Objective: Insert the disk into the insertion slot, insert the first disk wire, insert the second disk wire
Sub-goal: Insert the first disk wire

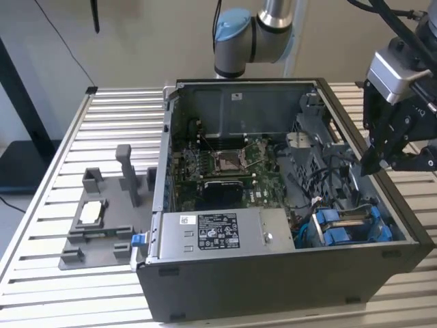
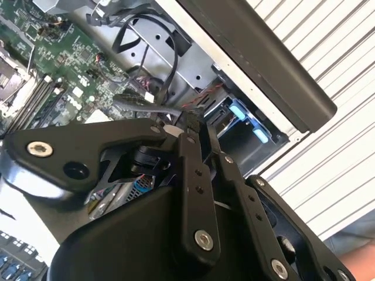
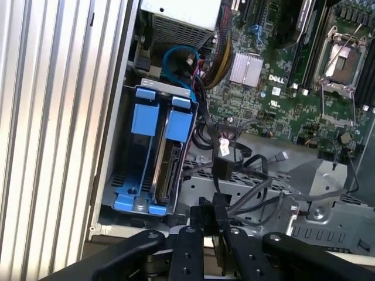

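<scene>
Desk (image 1: pixel 54 301) slats carry the open computer case (image 1: pixel 273 273). You can see the disk (image 3: pixel 167 170) already standing on edge inside the blue-edged slot (image 3: pixel 120 175) in the case's corner. Your end effector (image 3: pixel 214 205) hangs over loose black wires (image 3: pixel 246 193), fingers narrow, pads together.

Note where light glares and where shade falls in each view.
Exterior view: the table slats gleam, the computer case is shaded inside. Second wrist view: slats glare white behind the dark gripper. First wrist view: slats wash out beside the blue bracket.
</scene>
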You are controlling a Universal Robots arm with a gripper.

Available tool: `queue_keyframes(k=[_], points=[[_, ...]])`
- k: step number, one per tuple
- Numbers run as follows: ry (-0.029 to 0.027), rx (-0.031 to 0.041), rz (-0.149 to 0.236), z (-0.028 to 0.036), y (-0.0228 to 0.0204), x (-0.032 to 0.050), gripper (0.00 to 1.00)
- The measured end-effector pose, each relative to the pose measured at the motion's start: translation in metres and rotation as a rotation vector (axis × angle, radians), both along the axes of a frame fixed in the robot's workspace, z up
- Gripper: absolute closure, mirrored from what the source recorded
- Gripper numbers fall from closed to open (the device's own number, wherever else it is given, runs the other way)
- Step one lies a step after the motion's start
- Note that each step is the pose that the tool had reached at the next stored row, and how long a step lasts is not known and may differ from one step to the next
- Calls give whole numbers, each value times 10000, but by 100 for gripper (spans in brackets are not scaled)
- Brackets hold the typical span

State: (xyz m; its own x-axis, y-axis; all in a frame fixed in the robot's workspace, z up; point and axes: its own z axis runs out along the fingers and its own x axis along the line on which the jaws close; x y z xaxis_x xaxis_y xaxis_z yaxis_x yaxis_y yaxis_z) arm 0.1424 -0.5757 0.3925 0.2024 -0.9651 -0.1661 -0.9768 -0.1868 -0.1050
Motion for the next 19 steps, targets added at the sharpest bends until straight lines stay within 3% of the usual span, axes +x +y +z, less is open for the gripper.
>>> queue_keyframes(k=[3, 6, 12, 19], points=[[12, -25, -3, -15, -1, -1, 81], [69, -93, -97, -17, -10, 0, 81], [83, -229, -582, -25, -10, 0, 81], [93, -339, -1262, -36, -10, 0, 81]])
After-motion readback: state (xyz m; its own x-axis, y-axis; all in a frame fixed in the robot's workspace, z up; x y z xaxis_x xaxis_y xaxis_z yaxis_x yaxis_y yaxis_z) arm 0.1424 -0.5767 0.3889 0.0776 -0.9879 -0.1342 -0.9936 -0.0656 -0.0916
